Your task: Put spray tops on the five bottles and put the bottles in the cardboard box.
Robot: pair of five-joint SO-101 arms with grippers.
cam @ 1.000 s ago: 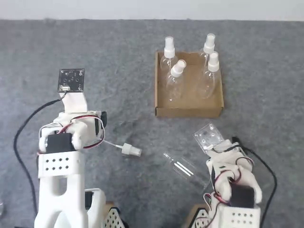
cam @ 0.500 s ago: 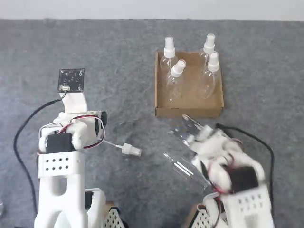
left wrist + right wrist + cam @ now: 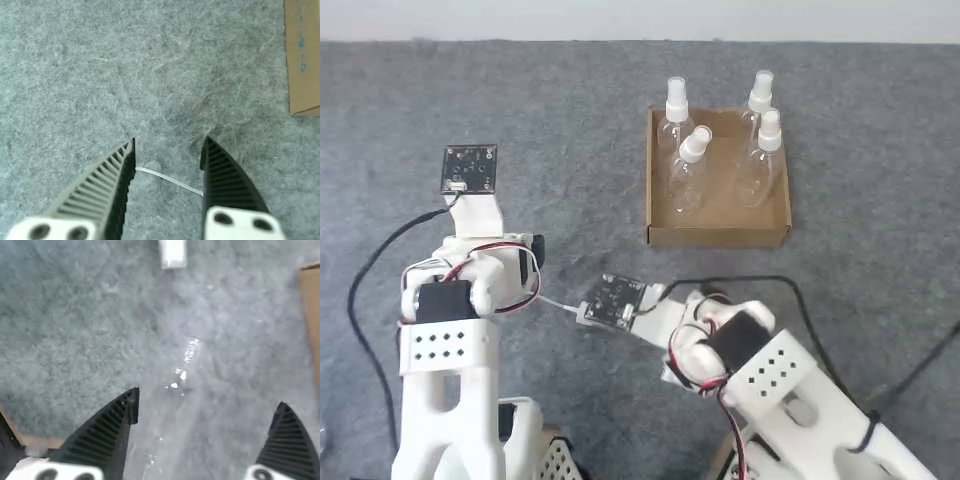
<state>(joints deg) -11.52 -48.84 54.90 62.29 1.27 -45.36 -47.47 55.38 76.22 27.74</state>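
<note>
On the left, I am holding my left end effector [image 3: 169, 141] partly open over the worktop [image 3: 520, 90], with a thin tube [image 3: 167, 179] lying between its fingers. At centre, my right end effector [image 3: 208, 397] is hanging spread wide and empty above the last bottle [image 3: 177, 385], which is lying on its side. The frame's upper edge is cutting off the spray top [image 3: 172, 252]. I judge that capping this bottle is the step in hand, and the next move calls for closing on it. Its clear body is barely showing beyond glints. At upper right, four capped bottles [image 3: 756, 165] are standing in the cardboard box [image 3: 718, 237].
</note>
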